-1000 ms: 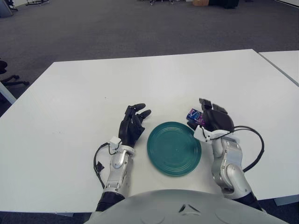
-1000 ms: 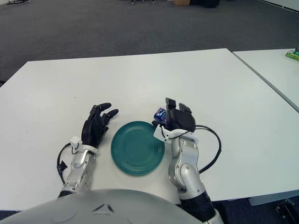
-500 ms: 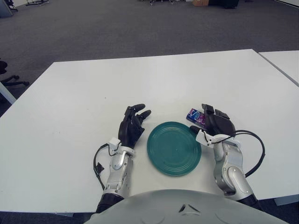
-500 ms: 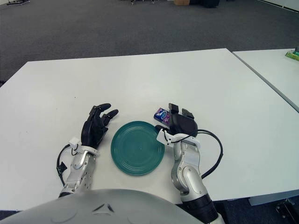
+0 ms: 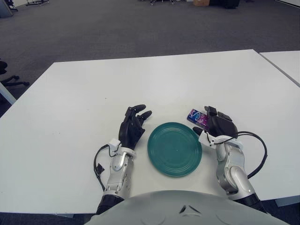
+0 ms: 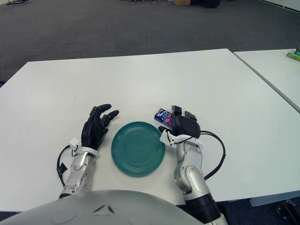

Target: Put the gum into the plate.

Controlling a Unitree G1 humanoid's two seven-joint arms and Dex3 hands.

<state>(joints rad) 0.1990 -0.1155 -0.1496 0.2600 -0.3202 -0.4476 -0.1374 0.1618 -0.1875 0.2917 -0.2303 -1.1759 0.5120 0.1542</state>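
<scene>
Black-fingered, your right hand [image 5: 219,125] sits open just right of the gum [image 5: 197,117], which lies on the table [image 5: 70,108] beyond the green plate [image 5: 174,148]. Since earlier it has drawn back, uncovering the gum. Your left hand [image 5: 132,124] idles open, left of the plate.

Black three-fingered left hand [image 5: 131,127] and right hand [image 5: 219,125], silver forearms, looping black cables

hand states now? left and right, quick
Left hand: open, holding nothing, left of the plate.
Right hand: beside the gum, not grasping it; fingers unclear.
</scene>
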